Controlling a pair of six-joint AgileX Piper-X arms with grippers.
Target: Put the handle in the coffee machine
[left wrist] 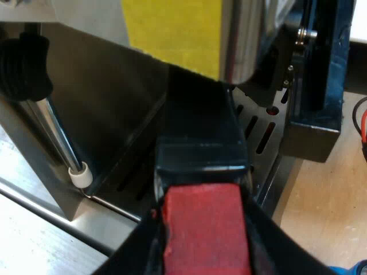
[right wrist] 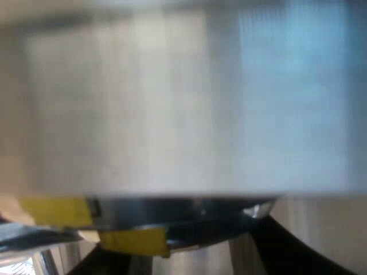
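The holder's dark handle (left wrist: 200,143) with its red end (left wrist: 205,229) reaches in under the espresso machine's (left wrist: 92,103) front, towards the metal brew head (left wrist: 241,40). My left gripper (left wrist: 202,240) is shut on the red end, one black finger (left wrist: 137,252) on each side. The holder's metal basket is hidden under the machine. In the right wrist view, the machine's metal face (right wrist: 183,114) is very close and blurred. My right gripper (right wrist: 189,255) is right at it, open, its dark fingers (right wrist: 287,246) spread apart.
A steam wand (left wrist: 57,137) with a black knob (left wrist: 23,66) hangs beside the handle. The slotted drip tray (left wrist: 264,132) lies below. Yellow tape (left wrist: 172,28) marks the machine's front, and another piece of yellow tape (right wrist: 57,212) sits near my right gripper. My dark right gripper is beside the machine.
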